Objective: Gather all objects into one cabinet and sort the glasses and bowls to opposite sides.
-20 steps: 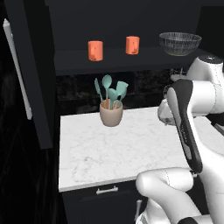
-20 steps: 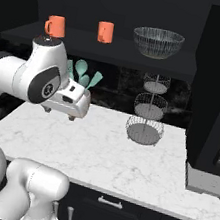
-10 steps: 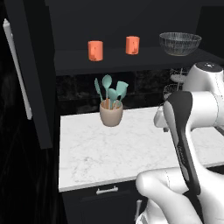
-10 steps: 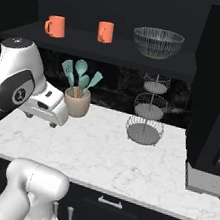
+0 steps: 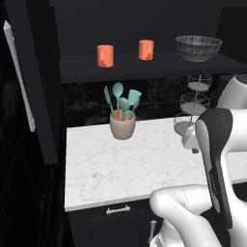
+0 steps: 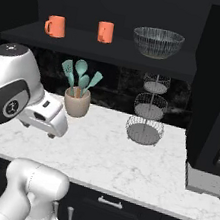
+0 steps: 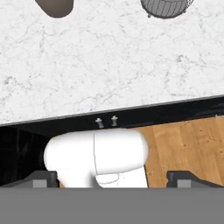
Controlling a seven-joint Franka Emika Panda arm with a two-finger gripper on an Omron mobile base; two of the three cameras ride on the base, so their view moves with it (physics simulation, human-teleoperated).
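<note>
As the arm folds down from shelf height toward the countertop (image 5: 120, 169), you see its fingers (image 7: 113, 178) spread and empty; two orange mugs (image 6: 55, 26) and the bowl (image 6: 158, 42) sit on the cabinet shelf (image 6: 102, 50), apparently already gathered.

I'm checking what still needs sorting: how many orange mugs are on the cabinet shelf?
2. The left orange mug stands toward the shelf's left end; the second orange mug stands right of it, left of the bowl. The dark cabinet may hide others.
</note>
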